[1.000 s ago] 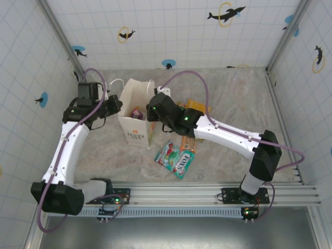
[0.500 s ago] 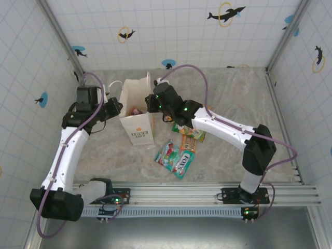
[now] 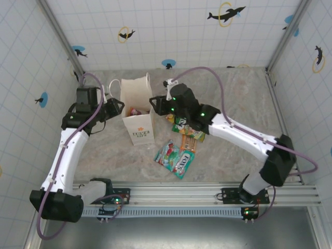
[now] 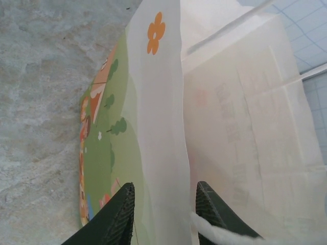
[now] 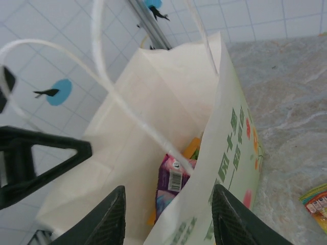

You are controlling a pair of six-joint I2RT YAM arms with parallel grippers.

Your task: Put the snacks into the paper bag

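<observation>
The right gripper (image 3: pixel 155 103) has drawn back from the mouth of the tall white paper bag (image 3: pixel 139 111), jaws spread and empty, leaving a purple snack packet (image 5: pixel 171 179) inside, while the left gripper (image 4: pixel 163 206) is open around the bag's wall, so the glossy packets (image 3: pixel 176 158) on the marbled tabletop (image 3: pixel 236 93) come next.

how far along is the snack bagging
Done: at least a purple snack sits inside the paper bag. In hand: the left gripper is open around the bag's wall; the right gripper hangs open and empty at its mouth. Left: about six packets lie on the table.
</observation>
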